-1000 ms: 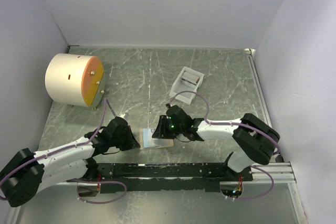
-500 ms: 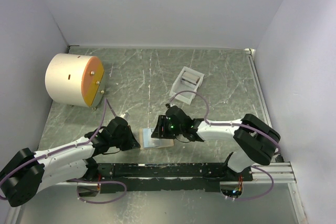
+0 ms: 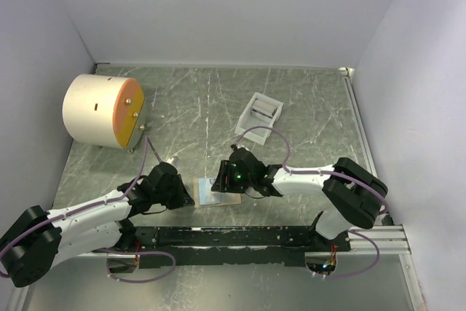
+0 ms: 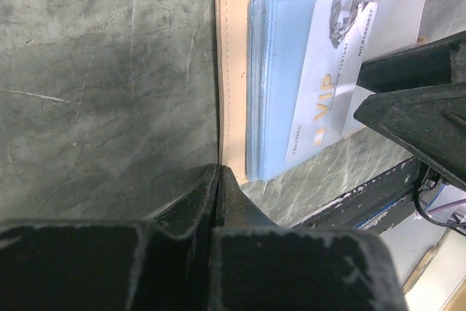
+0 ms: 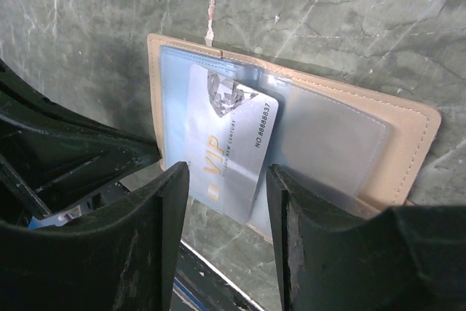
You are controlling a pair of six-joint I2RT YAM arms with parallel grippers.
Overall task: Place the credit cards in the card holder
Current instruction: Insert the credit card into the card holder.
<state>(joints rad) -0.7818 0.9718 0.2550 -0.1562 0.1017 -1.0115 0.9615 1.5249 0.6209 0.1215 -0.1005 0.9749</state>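
Card (image 5: pixel 231 143) lies in wallet (image 5: pixel 408 143) between parted right fingers (image 5: pixel 149 253).

One tan folding wallet (image 5: pixel 408 136) with a light-blue lining lies open. One silver-white plastic card marked VIP (image 5: pixel 229 143) sits in it. One small white open-topped tray (image 3: pixel 246 112) stands beyond the wallet, to its right. One cream cylinder with an orange end face (image 3: pixel 95 111) stands beyond it, to its left. Two white robot arms flank the wallet, the left arm (image 3: pixel 80 220) and the right arm (image 3: pixel 306 178).
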